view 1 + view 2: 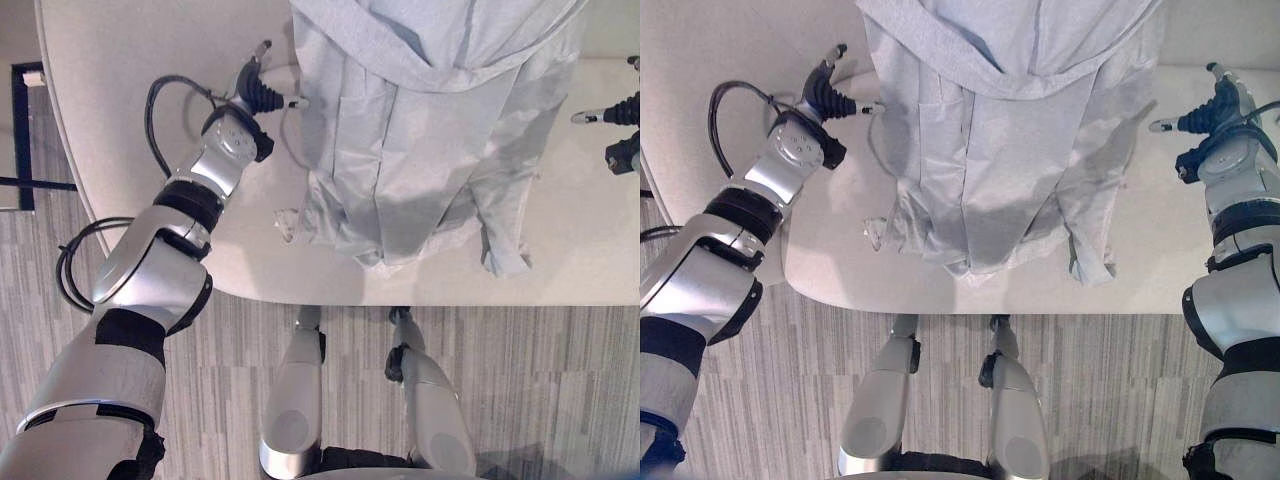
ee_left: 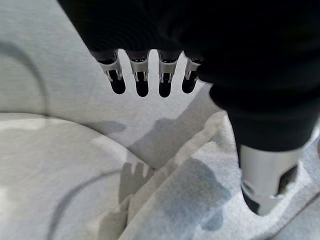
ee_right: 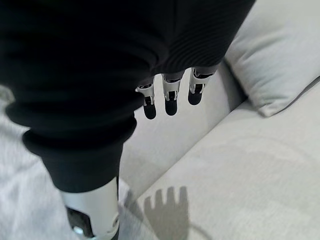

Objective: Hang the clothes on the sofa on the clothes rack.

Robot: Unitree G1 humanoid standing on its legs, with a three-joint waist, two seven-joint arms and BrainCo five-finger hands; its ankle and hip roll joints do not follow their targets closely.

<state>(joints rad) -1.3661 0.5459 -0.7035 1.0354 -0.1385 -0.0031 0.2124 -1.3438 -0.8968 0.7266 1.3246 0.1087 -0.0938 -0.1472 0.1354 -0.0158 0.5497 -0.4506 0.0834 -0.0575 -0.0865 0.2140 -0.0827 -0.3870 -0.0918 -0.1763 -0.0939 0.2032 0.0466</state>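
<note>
Reaching in on both sides of the garment, nothing gripped yet.
Left hand (image 1: 262, 95) and right hand (image 1: 1218, 105) hover with straight, empty fingers flanking the pale grey robe (image 1: 420, 130) draped on the sofa (image 1: 130, 90); next, pinching its shoulders.

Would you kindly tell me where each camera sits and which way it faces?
Left eye view: head, looking down at the pale grey-blue garment on the cream fabric sofa; left hand beside it.
Right eye view: same scene, slightly offset; right hand too.
Left wrist view: along open fingers toward garment and sofa.
Right wrist view: along fingers toward a light cushion.
</note>
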